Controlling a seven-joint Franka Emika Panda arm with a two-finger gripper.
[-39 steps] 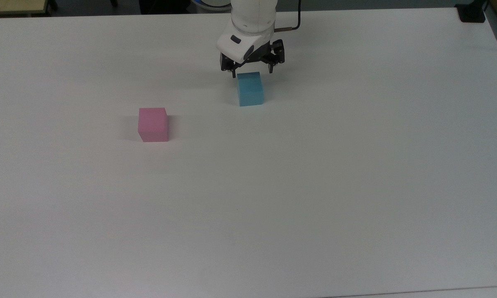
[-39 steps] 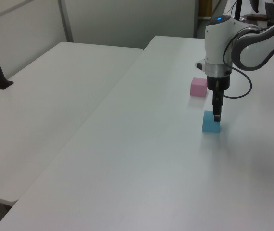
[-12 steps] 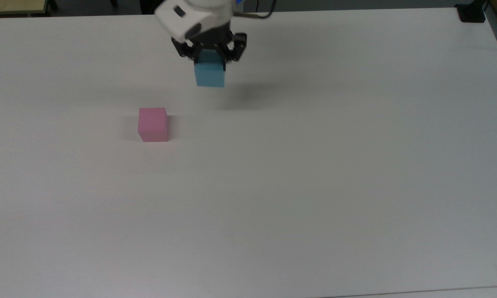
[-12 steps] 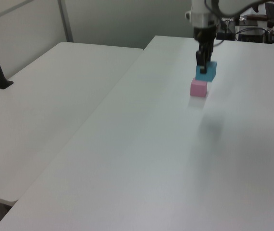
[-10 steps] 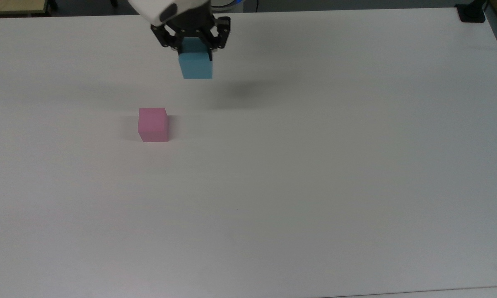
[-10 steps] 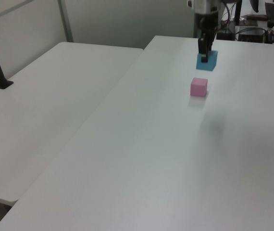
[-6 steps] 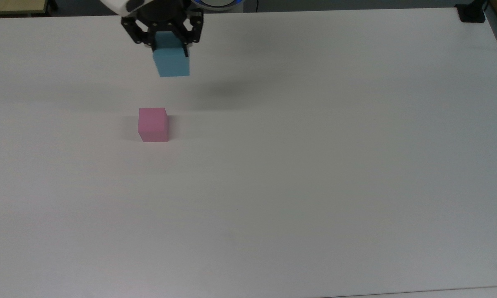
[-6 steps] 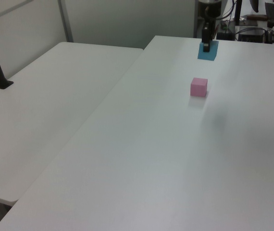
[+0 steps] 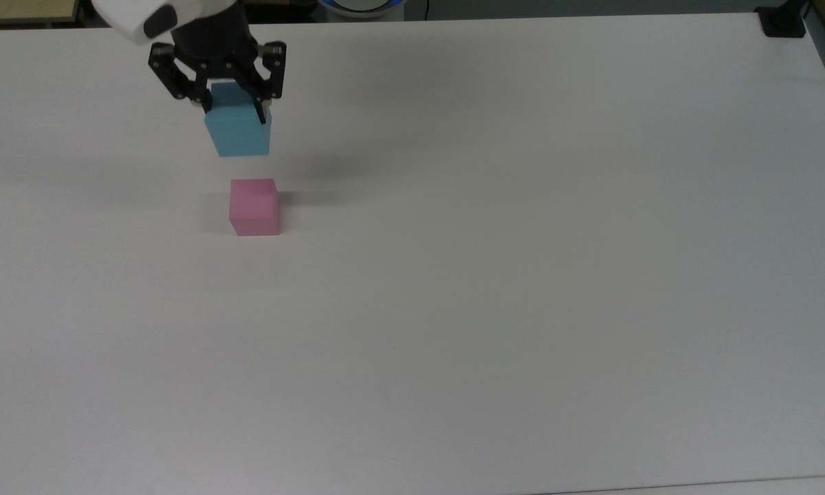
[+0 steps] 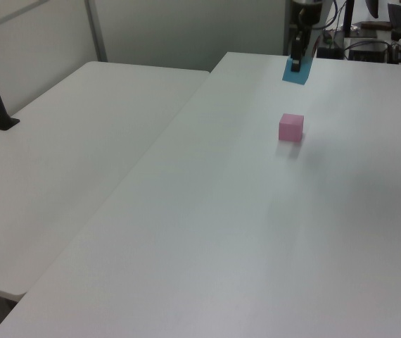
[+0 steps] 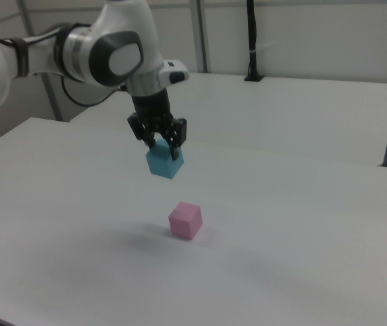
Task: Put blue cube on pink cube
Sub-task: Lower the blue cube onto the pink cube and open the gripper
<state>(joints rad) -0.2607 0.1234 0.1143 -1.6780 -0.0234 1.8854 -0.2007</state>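
No text, label, brand, number or sign can be read on anything shown.
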